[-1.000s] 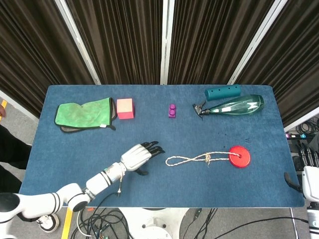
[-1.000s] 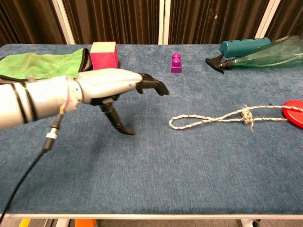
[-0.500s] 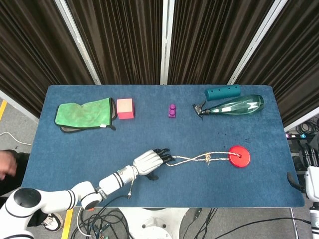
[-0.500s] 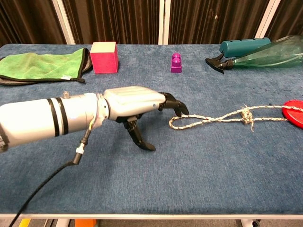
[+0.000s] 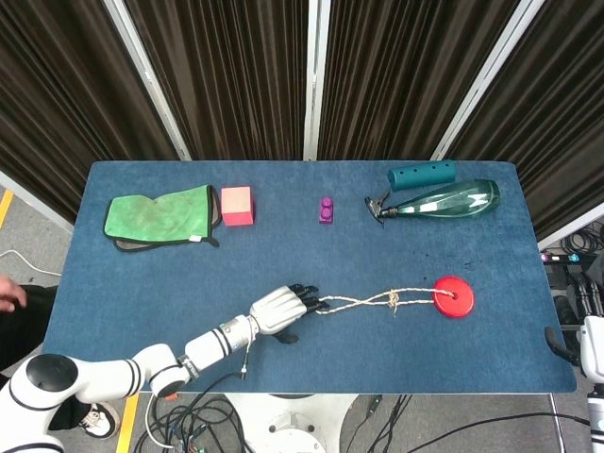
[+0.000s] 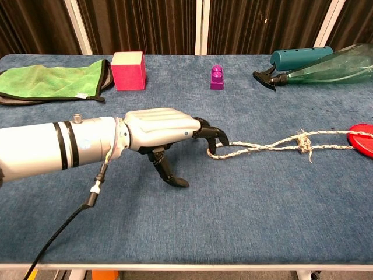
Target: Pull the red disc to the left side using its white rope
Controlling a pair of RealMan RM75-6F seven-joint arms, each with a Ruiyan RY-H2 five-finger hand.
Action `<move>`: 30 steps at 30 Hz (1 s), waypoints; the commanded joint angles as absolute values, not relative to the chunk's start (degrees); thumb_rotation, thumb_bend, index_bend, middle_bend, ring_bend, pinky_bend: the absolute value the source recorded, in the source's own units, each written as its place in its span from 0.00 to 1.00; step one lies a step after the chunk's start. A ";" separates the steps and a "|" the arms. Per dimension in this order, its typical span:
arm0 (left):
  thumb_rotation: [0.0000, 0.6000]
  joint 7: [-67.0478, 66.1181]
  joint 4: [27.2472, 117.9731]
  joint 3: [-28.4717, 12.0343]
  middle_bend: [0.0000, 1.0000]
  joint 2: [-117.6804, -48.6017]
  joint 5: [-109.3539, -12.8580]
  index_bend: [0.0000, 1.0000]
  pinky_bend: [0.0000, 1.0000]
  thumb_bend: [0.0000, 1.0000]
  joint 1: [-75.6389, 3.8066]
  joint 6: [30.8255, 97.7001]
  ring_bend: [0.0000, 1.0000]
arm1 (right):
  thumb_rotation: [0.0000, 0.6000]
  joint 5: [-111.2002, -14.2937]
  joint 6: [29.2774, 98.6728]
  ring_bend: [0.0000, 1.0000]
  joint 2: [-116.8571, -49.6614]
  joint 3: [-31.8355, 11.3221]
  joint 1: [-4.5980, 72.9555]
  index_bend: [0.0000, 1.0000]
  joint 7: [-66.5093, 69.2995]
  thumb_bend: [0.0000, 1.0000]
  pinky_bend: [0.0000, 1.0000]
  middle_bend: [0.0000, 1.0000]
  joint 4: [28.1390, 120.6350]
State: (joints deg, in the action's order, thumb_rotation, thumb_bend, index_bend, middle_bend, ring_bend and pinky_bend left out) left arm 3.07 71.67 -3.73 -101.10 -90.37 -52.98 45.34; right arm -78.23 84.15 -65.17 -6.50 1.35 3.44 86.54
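The red disc (image 5: 454, 296) lies flat on the blue table (image 5: 132, 283), right of centre, with its white rope (image 5: 377, 301) trailing leftward in a knotted loop. In the head view you see the whole disc; in the chest view only its left edge (image 6: 362, 140) shows at the frame border. The chest view, in turn, gives you the closer look at your left hand (image 6: 160, 133): its dark fingertips (image 6: 214, 137) curl down onto the near end of the rope's loop (image 6: 256, 146) and hook over it, while the thumb points down to the table beneath. Whether the rope is truly clamped cannot be told. Your right hand (image 5: 592, 345) appears only at the head view's right edge, cut off, its fingers unreadable. Along the far side stand a green cloth (image 5: 159, 217), a pink cube (image 5: 236, 204), a purple block (image 5: 326, 209) and a spray bottle (image 5: 442, 200).
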 commanded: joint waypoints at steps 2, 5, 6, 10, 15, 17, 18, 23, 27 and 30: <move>1.00 1.28 73.53 -3.39 0.81 -99.59 -88.96 0.15 0.20 0.21 -52.88 44.50 0.26 | 1.00 -78.20 84.04 0.00 -65.30 -6.51 1.41 0.00 3.17 0.23 0.00 0.00 86.65; 1.00 0.08 74.88 -3.24 0.84 -98.64 -87.99 0.15 0.20 0.21 -52.67 44.25 0.28 | 1.00 -78.17 83.96 0.00 -65.35 -6.53 1.45 0.00 3.00 0.23 0.00 0.00 86.75; 1.00 -0.36 75.31 -3.18 0.85 -98.33 -87.68 0.15 0.20 0.21 -52.59 44.24 0.30 | 1.00 -78.15 83.92 0.00 -65.36 -6.54 1.46 0.00 2.96 0.23 0.00 0.00 86.77; 1.00 -1.94 76.55 -2.90 0.91 -97.04 -86.67 0.15 0.20 0.21 -52.22 44.22 0.36 | 1.00 -78.14 83.81 0.00 -65.37 -6.55 1.50 0.00 2.84 0.23 0.00 0.00 86.88; 1.00 -4.13 78.36 -2.59 0.98 -95.25 -85.38 0.15 0.20 0.21 -51.52 44.61 0.48 | 1.00 -78.14 83.61 0.00 -65.44 -6.56 1.61 0.00 2.66 0.23 0.00 0.00 87.00; 1.00 -4.84 78.93 -2.61 1.00 -94.80 -85.16 0.16 0.20 0.21 -51.23 45.17 0.54 | 1.00 -78.15 83.54 0.00 -65.48 -6.54 1.65 0.00 2.52 0.23 0.00 0.00 87.05; 1.00 -5.17 79.28 -2.67 1.00 -94.53 -85.04 0.16 0.20 0.21 -51.09 45.52 0.57 | 1.00 -78.17 83.51 0.00 -65.50 -6.54 1.68 0.00 2.41 0.23 0.00 0.00 87.14; 1.00 -6.16 80.29 -2.85 1.00 -93.63 -84.52 0.18 0.20 0.21 -50.71 46.38 0.68 | 1.00 -78.24 83.56 0.00 -65.47 -6.60 1.77 0.00 2.03 0.24 0.00 0.00 87.51; 1.00 -6.58 80.56 -2.90 1.00 -93.31 -84.03 0.26 0.20 0.24 -50.36 46.93 0.72 | 1.00 -78.26 83.52 0.00 -65.42 -6.58 1.80 0.00 1.84 0.24 0.00 0.00 87.75; 1.00 -7.64 80.78 -3.01 1.00 -92.97 -83.61 0.45 0.25 0.32 -49.42 48.64 0.77 | 1.00 -78.25 83.49 0.00 -65.40 -6.59 1.82 0.00 1.83 0.24 0.00 0.00 87.82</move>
